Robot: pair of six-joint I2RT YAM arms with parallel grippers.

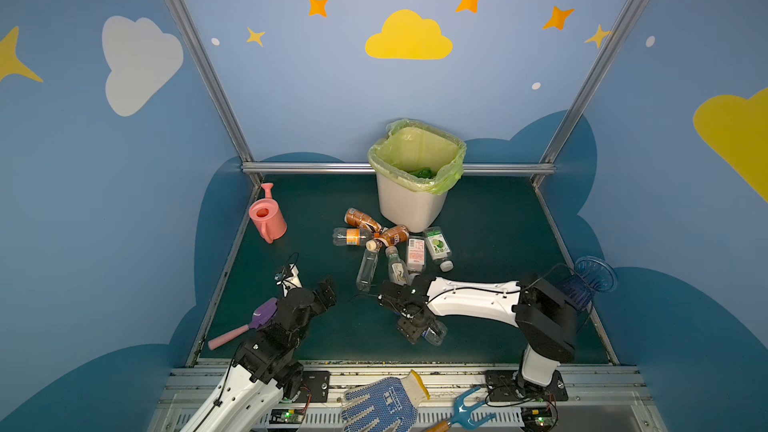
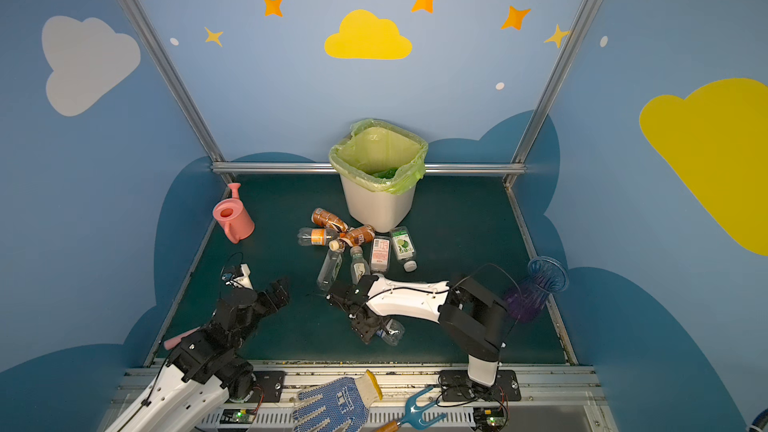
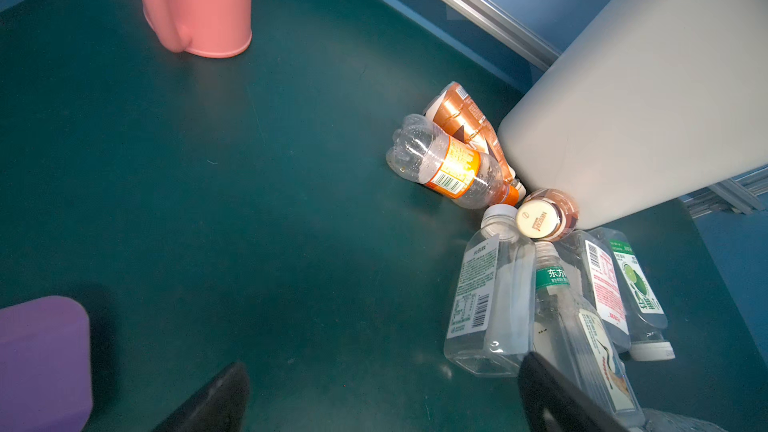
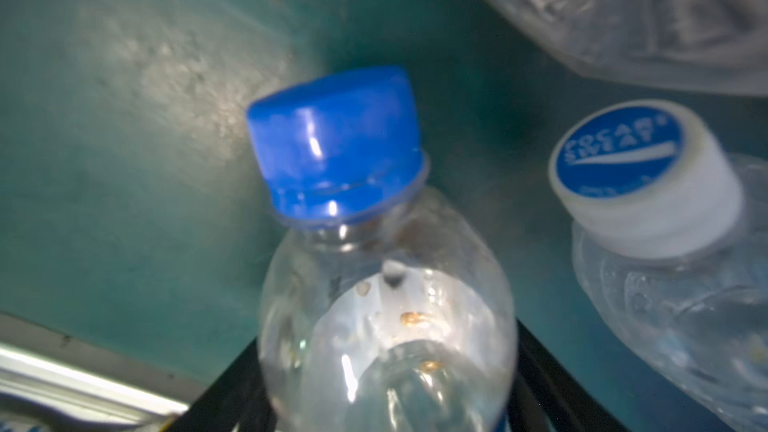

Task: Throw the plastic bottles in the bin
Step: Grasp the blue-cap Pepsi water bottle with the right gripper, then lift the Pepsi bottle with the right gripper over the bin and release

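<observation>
Several plastic bottles (image 1: 390,247) lie in a heap on the dark green mat in front of the bin (image 1: 409,205), an off-white basket lined with a light-green bag; both also show in the left wrist view, the heap (image 3: 490,284) beside the bin (image 3: 644,97). My right gripper (image 1: 415,332) is low near the front edge, shut on a clear blue-capped bottle (image 4: 386,305) whose body fills the gap between the black fingers. A white-capped bottle (image 4: 648,184) lies beside it. My left gripper (image 1: 328,290) hovers open and holds nothing, left of the heap.
A pink watering can (image 1: 268,218) stands at the back left. A purple scoop with a pink handle (image 1: 257,317) lies by the left arm. A blue vase (image 1: 590,280) is at the right edge. A dotted glove (image 1: 382,403) and blue hand fork (image 1: 465,409) lie on the front rail.
</observation>
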